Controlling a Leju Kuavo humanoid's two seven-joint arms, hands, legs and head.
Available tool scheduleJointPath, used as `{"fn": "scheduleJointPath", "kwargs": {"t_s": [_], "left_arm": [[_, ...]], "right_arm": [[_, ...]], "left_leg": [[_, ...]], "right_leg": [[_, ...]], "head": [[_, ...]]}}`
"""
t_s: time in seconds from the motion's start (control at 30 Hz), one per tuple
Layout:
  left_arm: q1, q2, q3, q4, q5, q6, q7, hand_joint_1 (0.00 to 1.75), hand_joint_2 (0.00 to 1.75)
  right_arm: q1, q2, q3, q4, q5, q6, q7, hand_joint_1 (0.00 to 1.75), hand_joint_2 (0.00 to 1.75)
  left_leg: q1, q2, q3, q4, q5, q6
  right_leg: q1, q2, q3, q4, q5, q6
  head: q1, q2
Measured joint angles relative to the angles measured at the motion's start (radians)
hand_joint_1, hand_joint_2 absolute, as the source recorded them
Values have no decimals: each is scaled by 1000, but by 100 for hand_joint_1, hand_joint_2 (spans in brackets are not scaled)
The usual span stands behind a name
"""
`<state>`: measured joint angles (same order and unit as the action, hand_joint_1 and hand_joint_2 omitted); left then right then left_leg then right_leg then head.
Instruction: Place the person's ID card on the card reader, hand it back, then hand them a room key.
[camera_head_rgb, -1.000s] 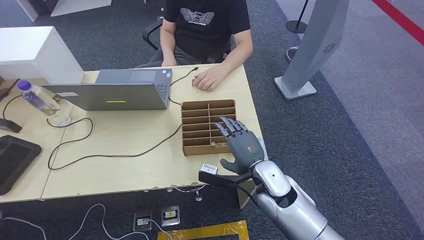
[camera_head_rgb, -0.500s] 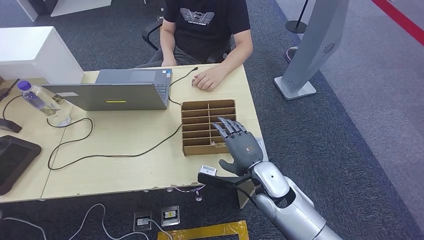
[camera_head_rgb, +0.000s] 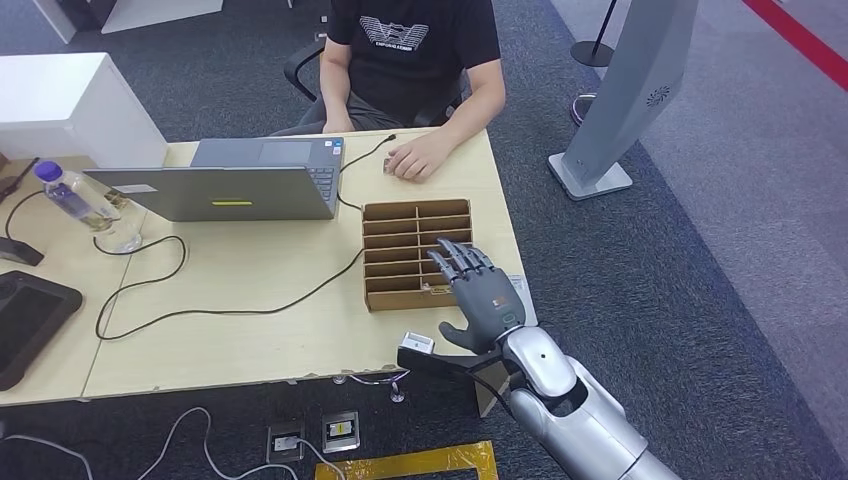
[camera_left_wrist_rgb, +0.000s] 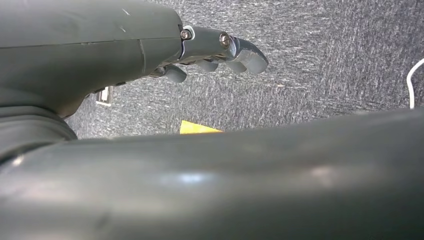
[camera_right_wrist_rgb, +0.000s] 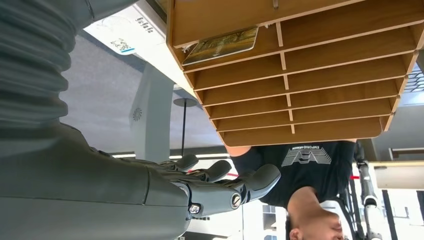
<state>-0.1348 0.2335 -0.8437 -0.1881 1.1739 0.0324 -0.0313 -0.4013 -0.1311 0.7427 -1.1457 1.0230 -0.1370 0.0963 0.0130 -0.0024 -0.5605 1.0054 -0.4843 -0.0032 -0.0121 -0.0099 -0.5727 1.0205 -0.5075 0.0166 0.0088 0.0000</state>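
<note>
While flat in the wooden organizer (camera_head_rgb: 405, 245), picture-printed card (camera_right_wrist_rgb: 220, 45), right robot hand (camera_head_rgb: 478, 290) empty, fingers spread.

Divided tray (camera_head_rgb: 400, 232) on table (camera_head_rgb: 260, 330) right of laptop (camera_head_rgb: 230, 185), person (camera_head_rgb: 415, 60) behind, right hand (camera_head_rgb: 480, 290) over tray's near-right corner.

Brown slotted tray (camera_head_rgb: 400, 250), grey robot hand (camera_head_rgb: 482, 292).

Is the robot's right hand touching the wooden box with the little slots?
Apart. In the right wrist view, the right hand hangs with open space between its fingers and the wooden divider box; it holds nothing.
</note>
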Motion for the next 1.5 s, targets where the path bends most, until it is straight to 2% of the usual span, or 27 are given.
{"fn": "scheduleJointPath", "kwargs": {"t_s": [0.23, 1.07, 1.5], "left_arm": [[0, 0, -7, 0, 0, 0, 0, 0, 0], [0, 4, -13, 0, 0, 4, 0, 0, 0], [0, 5, -14, 1, 9, 12, 0, 0, 0]], "right_arm": [[0, 4, 0, 20, 0, -3, -1, 0, 175], [-1, 37, 0, 140, 32, -133, -45, 0, 175], [-32, 69, 0, 264, 31, -187, -50, 0, 175]], "left_leg": [[0, 0, 0, 0, 0, 0], [0, 0, 0, 0, 0, 0], [0, 0, 0, 0, 0, 0]], "right_leg": [[0, 0, 0, 0, 0, 0], [0, 0, 0, 0, 0, 0], [0, 0, 0, 0, 0, 0]], "head": [[0, 0], [0, 0], [0, 0]]}}
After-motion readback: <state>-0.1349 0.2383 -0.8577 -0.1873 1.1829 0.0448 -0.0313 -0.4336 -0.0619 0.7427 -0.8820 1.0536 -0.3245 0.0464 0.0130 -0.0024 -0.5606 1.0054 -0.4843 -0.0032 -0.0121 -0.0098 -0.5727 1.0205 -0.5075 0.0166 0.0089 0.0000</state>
